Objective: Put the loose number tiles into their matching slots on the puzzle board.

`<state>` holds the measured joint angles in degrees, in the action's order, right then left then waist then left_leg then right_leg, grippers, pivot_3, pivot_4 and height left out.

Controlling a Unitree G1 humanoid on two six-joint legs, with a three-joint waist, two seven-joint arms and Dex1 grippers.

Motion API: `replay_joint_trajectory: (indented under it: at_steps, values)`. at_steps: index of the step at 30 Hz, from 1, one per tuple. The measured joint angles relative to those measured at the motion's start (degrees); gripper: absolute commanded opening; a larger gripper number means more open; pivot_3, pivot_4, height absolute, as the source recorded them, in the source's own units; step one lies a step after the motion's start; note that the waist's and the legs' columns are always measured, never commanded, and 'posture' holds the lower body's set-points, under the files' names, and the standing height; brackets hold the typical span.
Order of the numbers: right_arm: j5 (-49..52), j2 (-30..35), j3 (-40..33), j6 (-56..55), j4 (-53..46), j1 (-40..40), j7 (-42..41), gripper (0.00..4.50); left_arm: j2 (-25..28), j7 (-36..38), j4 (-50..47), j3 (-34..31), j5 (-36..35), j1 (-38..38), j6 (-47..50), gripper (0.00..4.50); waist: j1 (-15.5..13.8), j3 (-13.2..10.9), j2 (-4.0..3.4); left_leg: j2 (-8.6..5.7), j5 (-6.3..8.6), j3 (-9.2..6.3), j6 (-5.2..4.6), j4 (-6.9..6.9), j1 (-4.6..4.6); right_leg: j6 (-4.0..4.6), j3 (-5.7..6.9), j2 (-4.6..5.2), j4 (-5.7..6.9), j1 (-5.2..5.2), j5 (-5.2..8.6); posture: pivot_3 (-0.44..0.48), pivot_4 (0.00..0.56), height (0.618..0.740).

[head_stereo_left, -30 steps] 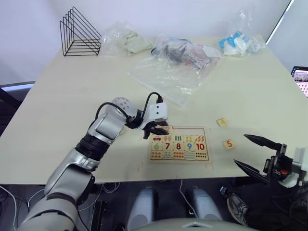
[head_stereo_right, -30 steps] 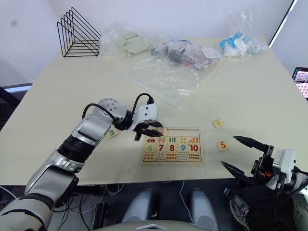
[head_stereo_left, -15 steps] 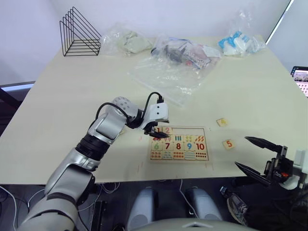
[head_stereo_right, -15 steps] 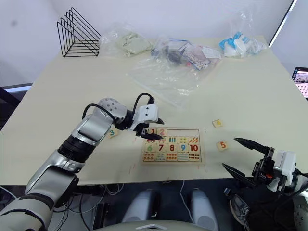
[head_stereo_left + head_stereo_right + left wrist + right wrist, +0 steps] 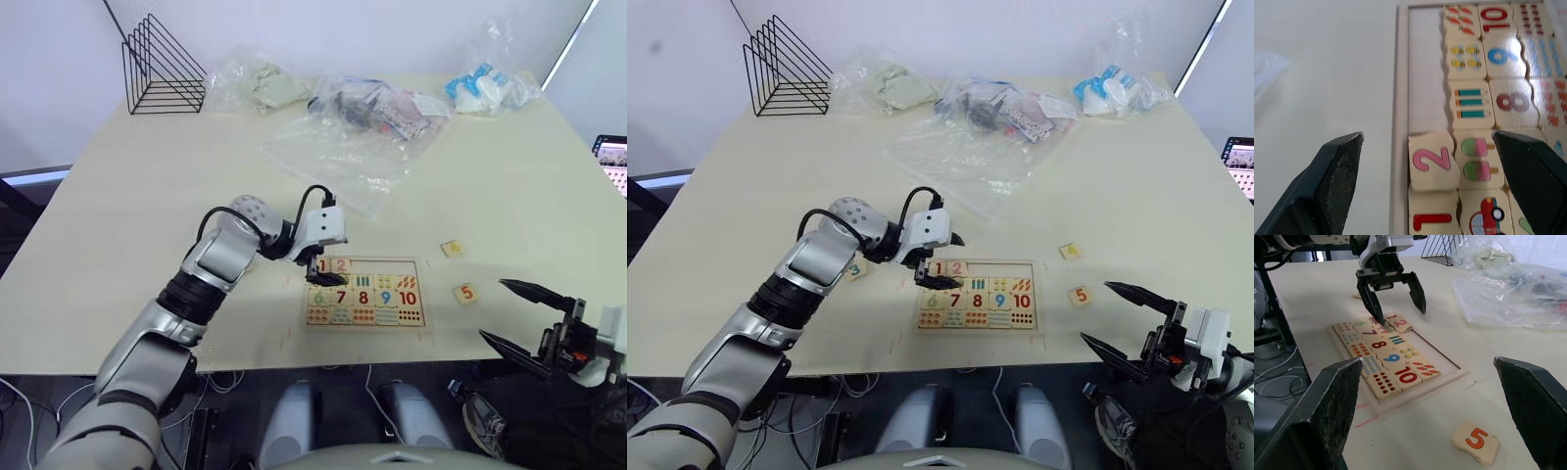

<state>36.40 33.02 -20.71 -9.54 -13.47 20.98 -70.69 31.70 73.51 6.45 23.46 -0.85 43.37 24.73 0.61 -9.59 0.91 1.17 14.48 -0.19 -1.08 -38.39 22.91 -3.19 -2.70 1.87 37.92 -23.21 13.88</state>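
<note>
Left hand (image 5: 320, 270) now hangs released above the board (image 5: 364, 290), with tile 2 (image 5: 1431, 164) left slightly crooked beside 1. Tiles 3 (image 5: 855, 269), 4 (image 5: 452, 249) and 5 (image 5: 465, 292) remain off the board on the worktop.

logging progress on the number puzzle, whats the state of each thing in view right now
left gripper: open, above the board's top-left corner
right gripper: open, over the table's right side
puzzle board: flat on the table, top row partly unfilled
1 tile: in the top row
2 tile: in the top row, sitting slightly crooked
5 tile: loose on the table
3 tile: loose beside the left arm
</note>
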Motion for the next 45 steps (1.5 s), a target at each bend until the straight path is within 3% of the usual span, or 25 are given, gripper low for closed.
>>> replay_joint_trajectory:
  at_steps: [6, 9, 13, 14, 16, 20, 45]
  values:
    - [0.00, -0.02, -0.01, 0.00, 0.00, 0.46, 0.43, 4.50, -0.81, -0.20, 5.10, -3.14, -1.97, 3.18, -1.45, 4.47, 0.03, 0.00, 0.00, 0.00, 0.00, 0.00, 0.00, 0.00, -0.01, 0.00, 0.00, -0.01, 0.00, 0.00, 0.00, 0.000, 0.150, 0.740]
    - [0.00, -0.03, -0.01, -0.01, 0.00, 0.65, 0.62, 4.50, -0.83, -0.11, 7.38, -3.63, -2.69, 3.24, -3.15, 3.28, 0.04, 0.00, 0.00, 0.00, 0.00, 0.00, 0.00, 0.00, 0.00, 0.00, 0.00, -0.01, 0.00, 0.00, 0.00, 0.000, 0.150, 0.740]
    - [0.00, -0.04, -0.02, -0.16, 0.00, 0.83, 0.90, 4.50, -0.02, 0.18, 9.97, -4.84, -2.86, 3.13, -6.60, 2.44, 0.03, 0.00, 0.00, 0.00, 0.00, 0.00, 0.00, 0.00, 0.00, 0.00, 0.00, 0.00, 0.00, 0.00, 0.00, 0.000, 0.150, 0.740]
    - [0.00, -0.04, -0.02, -0.41, 0.00, 0.83, 0.90, 4.50, 0.45, 0.48, 10.33, -4.95, -2.86, 2.68, -7.51, 1.91, 0.03, 0.00, 0.00, 0.00, 0.00, 0.00, 0.00, 0.00, 0.00, 0.00, 0.00, 0.00, 0.00, 0.00, 0.00, 0.000, 0.150, 0.740]
    - [0.00, -0.04, -0.02, -0.57, 0.00, 0.82, 0.90, 4.50, 0.68, 0.82, 10.61, -4.94, -2.85, 2.11, -8.08, 1.43, 0.03, 0.00, 0.00, 0.00, 0.00, 0.00, 0.00, 0.00, 0.00, 0.00, 0.00, 0.00, 0.00, 0.00, 0.00, 0.000, 0.150, 0.740]
    - [0.00, -0.03, -0.03, -0.70, 0.01, 0.82, 0.95, 4.50, 1.70, 2.15, 10.81, -4.89, -2.82, 0.68, -8.95, 0.05, 0.03, 0.00, 0.00, 0.00, 0.00, -0.01, 0.00, 0.00, 0.00, 0.00, 0.01, 0.00, 0.01, 0.00, 0.00, 0.000, 0.150, 0.740]
    - [0.00, 0.06, -0.09, -0.78, 0.01, 1.11, 1.14, 4.50, 4.02, 5.53, 7.34, -4.10, -2.68, -3.63, -8.73, 0.05, -0.02, 0.00, 0.00, 0.00, 0.00, 0.00, 0.00, 0.01, 0.00, 0.01, 0.00, 0.01, 0.00, 0.00, 0.00, 0.000, 0.150, 0.740]
